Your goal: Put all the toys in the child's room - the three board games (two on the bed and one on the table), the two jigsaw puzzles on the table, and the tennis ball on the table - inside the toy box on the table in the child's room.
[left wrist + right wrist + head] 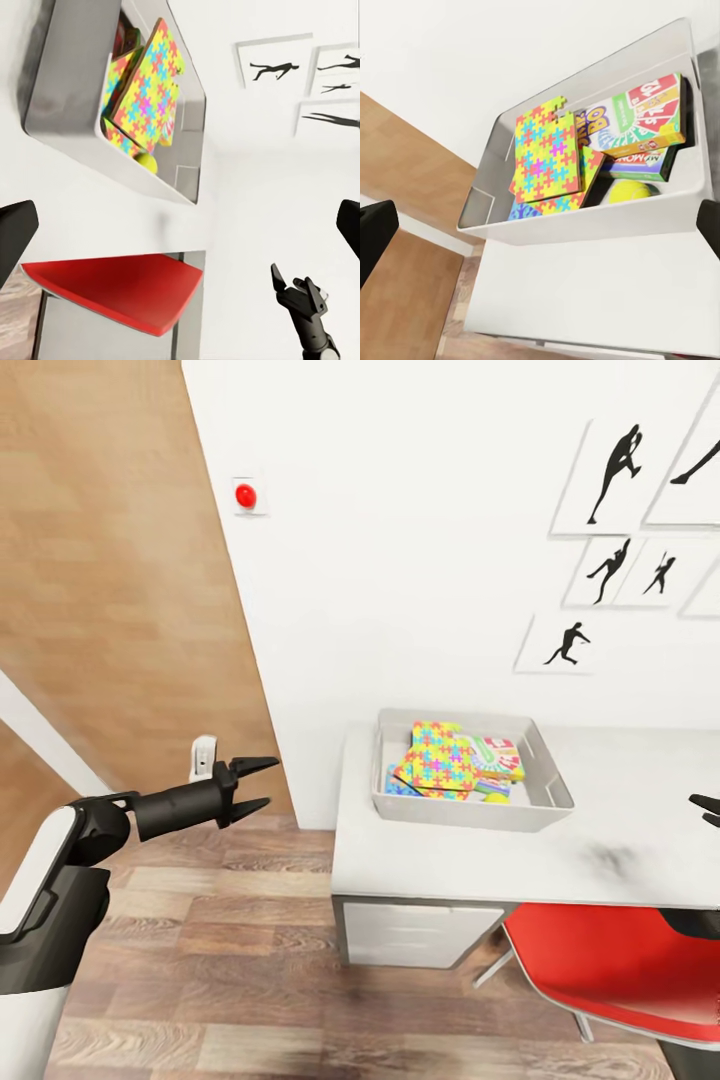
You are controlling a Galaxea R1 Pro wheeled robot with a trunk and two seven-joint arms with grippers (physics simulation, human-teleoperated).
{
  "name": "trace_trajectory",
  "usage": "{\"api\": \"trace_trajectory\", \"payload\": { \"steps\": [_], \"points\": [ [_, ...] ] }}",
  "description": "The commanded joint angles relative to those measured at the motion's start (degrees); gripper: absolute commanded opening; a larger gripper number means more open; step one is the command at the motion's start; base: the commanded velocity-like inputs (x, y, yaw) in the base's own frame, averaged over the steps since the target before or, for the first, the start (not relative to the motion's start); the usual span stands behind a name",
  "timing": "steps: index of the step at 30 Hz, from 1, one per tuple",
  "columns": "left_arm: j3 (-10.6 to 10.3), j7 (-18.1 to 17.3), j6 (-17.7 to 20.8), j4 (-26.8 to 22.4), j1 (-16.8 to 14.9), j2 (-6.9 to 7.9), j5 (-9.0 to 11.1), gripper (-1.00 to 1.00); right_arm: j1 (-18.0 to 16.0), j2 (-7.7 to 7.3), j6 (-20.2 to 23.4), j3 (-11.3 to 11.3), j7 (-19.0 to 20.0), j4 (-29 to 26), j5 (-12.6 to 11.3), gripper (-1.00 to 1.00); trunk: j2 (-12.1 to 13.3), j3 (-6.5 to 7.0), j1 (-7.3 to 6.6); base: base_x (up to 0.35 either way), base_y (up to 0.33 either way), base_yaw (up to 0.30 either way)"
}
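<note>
Head view: toy box (pixel 470 785) sits on the bench (pixel 560 850) near its wall-side corner, already holding jigsaw puzzles (pixel 437 760) and printed game boxes. Left tool (pixel 262 785) hangs out past the bench end, well apart from the toy box, jaws spread wide, nothing in them. Right tool (pixel 708 810) barely pokes in at the frame edge over the bench; can't tell its opening from here. Red chair (pixel 620 965) is tucked under the bench, below the toy box side. Left wrist view: toy box (pixel 67 82) with jigsaw sheet (pixel 150 82) leaning up against other contents, tennis ball (pixel 147 162) low inside by the wall; right tool (pixel 294 289) away from the box, fingers look parted, empty. Right wrist view: looking into toy box (pixel 585 217): puzzle sheet (pixel 547 146), small yellow-green-red game (pixel 649 112), Monopoly (pixel 641 165), ball (pixel 628 192) all inside; Balderdash not clearly made out. Judgement: likely near done; check the count, then go for anything missing, keeping arms clear of the rim.
</note>
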Motion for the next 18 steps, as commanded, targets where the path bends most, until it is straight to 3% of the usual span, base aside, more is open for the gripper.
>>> {"api": "trace_trajectory", "payload": {
  "steps": [1, 18],
  "points": [
    [-0.02, 0.47, 0.09, -0.03, -0.06, -0.02, 0.56, 1.0, -0.08, 0.0, 0.29, -0.05, 0.38, 0.01, 0.34, 1.0, -0.1, 0.0, 0.04, 0.0, 0.0, -0.065],
    [-1.79, 0.08, 0.08, -0.15, -0.13, -0.2, 0.48, 1.0, -0.08, 0.04, 0.29, -0.01, 0.37, 0.01, 0.34, 1.0, -0.1, 1.57, 0.04, 0.0, 0.0, -0.067]
  ]
}}
